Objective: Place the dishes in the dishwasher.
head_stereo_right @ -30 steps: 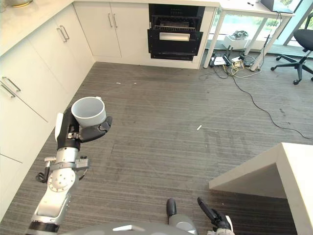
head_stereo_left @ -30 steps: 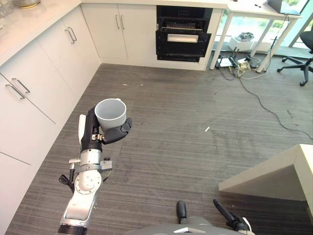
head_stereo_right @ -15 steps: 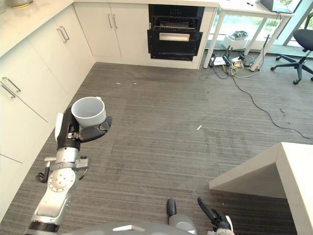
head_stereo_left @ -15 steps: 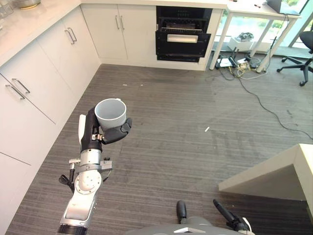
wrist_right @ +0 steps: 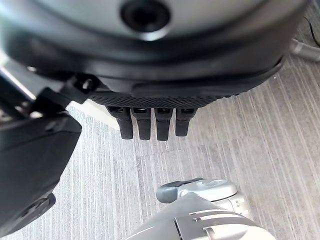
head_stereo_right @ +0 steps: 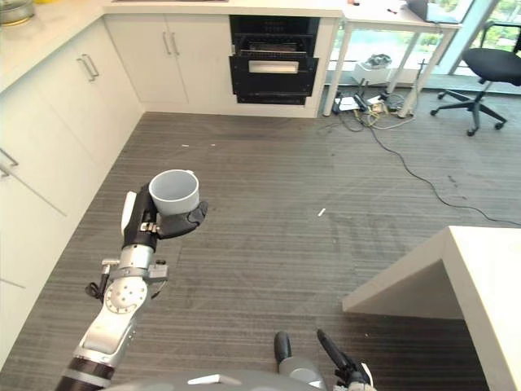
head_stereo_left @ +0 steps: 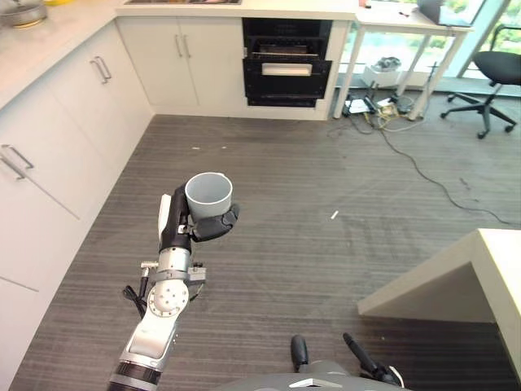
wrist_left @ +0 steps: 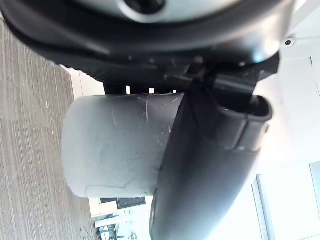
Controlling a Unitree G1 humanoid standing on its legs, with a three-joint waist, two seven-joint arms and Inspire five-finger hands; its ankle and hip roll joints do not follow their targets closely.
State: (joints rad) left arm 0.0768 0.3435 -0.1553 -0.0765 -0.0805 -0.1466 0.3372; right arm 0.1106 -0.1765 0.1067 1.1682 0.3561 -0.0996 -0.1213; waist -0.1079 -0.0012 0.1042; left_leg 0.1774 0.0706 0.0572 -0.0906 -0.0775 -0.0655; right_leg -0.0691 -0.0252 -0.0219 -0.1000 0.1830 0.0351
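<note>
Left robot hand [head_stereo_right: 159, 224] gripping grey cup [head_stereo_right: 173, 192] upright, open dishwasher [head_stereo_right: 273, 59] far across floor

I see a pale grey cup [head_stereo_left: 208, 194], scuffed with fine scratches, in my dark left hand [head_stereo_left: 194, 226] with its white back cover. Beyond the cup, the dishwasher [head_stereo_left: 286, 61] is black with a pale handle strip. Beside the dishwasher, the cupboards [head_stereo_left: 181, 57] are cream-white. The floor [head_stereo_left: 309, 187] is grey with fine stripes.

The grey striped floor [head_stereo_left: 309, 244] carries a small white scrap [head_stereo_left: 334, 215] mid-room; tangled cables [head_stereo_left: 383, 114] lie near its far edge.
</note>
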